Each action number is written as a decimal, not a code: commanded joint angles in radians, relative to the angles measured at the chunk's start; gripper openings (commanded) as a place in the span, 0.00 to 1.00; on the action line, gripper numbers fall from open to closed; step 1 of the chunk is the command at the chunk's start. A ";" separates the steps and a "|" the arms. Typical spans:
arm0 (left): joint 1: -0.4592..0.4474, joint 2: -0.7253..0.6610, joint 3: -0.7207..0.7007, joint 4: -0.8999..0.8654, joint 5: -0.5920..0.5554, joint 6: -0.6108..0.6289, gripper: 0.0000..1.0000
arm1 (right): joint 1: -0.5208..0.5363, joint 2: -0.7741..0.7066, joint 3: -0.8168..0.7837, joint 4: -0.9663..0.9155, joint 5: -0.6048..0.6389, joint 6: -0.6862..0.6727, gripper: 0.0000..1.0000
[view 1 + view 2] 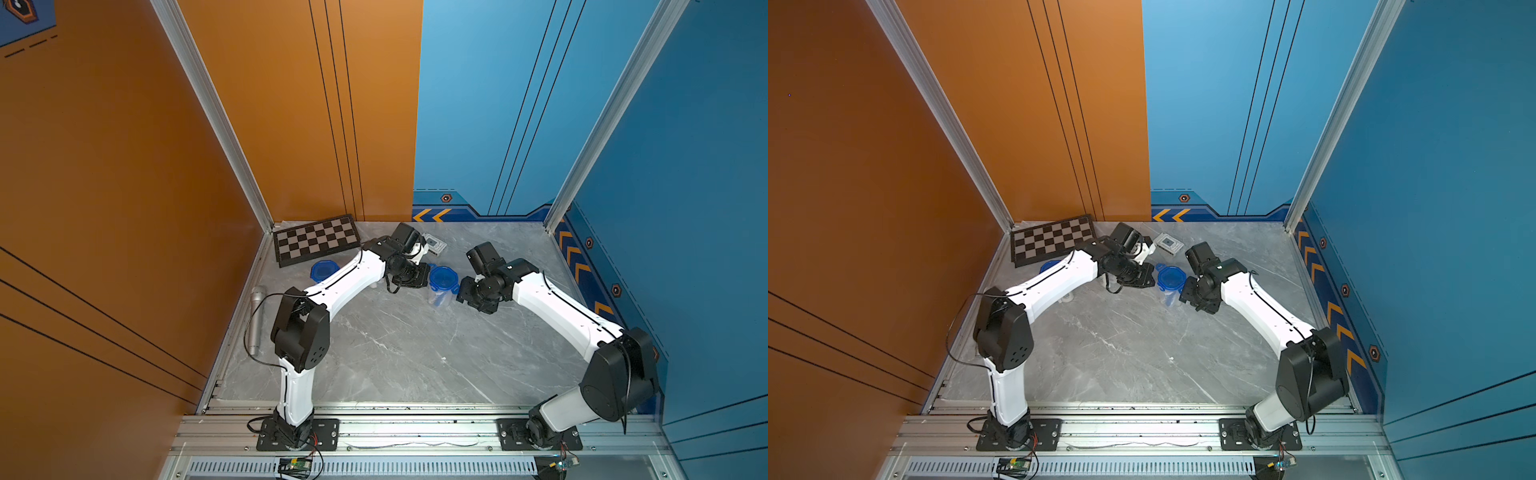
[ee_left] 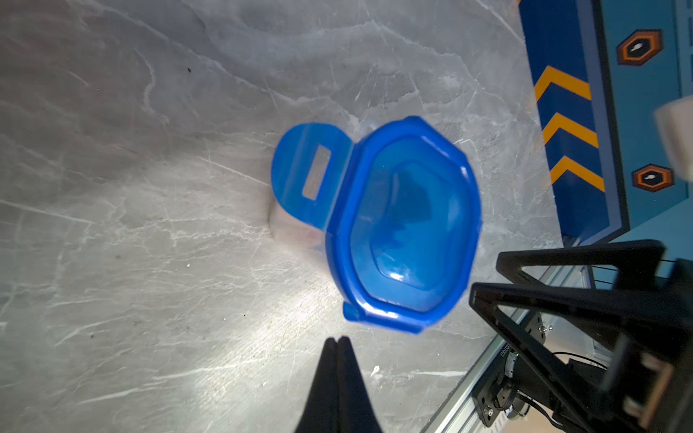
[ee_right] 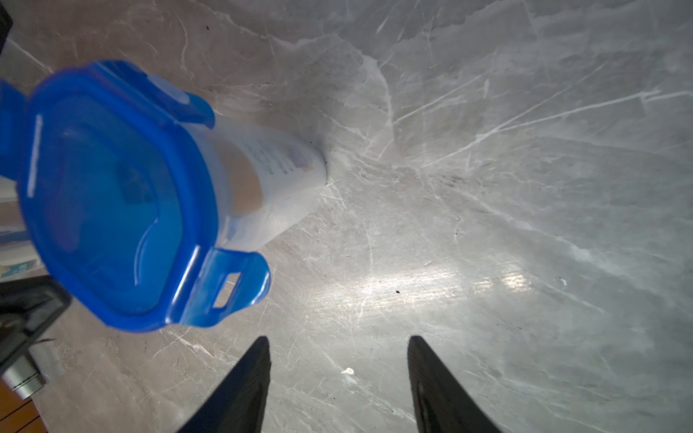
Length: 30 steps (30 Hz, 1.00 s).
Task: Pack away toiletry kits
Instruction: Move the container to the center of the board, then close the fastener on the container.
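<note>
A tall clear cup [image 3: 277, 176] stands near the middle of the table, capped with a blue clip-tab lid [image 1: 444, 279] [image 1: 1170, 277] [image 2: 405, 225] [image 3: 108, 195]. One tab [image 2: 303, 176] sticks out sideways, another [image 3: 225, 288] hangs out at an angle. White printed contents show dimly through the wall. My left gripper [image 2: 337, 340] [image 1: 424, 277] hovers just left of the lid, shut and holding nothing. On the cup's right side my right gripper [image 3: 339, 345] [image 1: 460, 291] stands open and empty. A second blue lid [image 1: 323, 270] shows partly behind my left arm.
A chessboard [image 1: 316, 241] lies at the back left. A flat white box with a grey label [image 1: 434, 245] sits behind my left wrist. A grey microphone [image 1: 255, 320] lies along the left edge. Walls close in on the back and both sides.
</note>
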 commanded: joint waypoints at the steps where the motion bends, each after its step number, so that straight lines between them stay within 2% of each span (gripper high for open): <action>1: 0.010 -0.030 0.078 -0.071 -0.033 0.041 0.13 | -0.009 -0.043 -0.012 -0.018 0.008 0.029 0.61; 7: 0.012 0.149 0.329 -0.081 0.003 0.040 0.15 | -0.023 -0.002 0.013 -0.008 0.015 0.063 0.57; 11: 0.004 0.246 0.442 -0.116 0.012 0.057 0.23 | -0.037 0.002 -0.024 0.053 0.016 0.106 0.54; 16: -0.004 0.274 0.453 -0.119 0.010 0.061 0.35 | -0.045 0.024 -0.046 0.114 -0.013 0.131 0.53; 23: -0.008 0.267 0.405 -0.119 -0.002 0.084 0.42 | -0.046 0.051 -0.041 0.142 -0.032 0.129 0.53; 30: -0.010 0.270 0.395 -0.119 0.013 0.087 0.43 | -0.056 0.073 -0.040 0.158 -0.041 0.126 0.53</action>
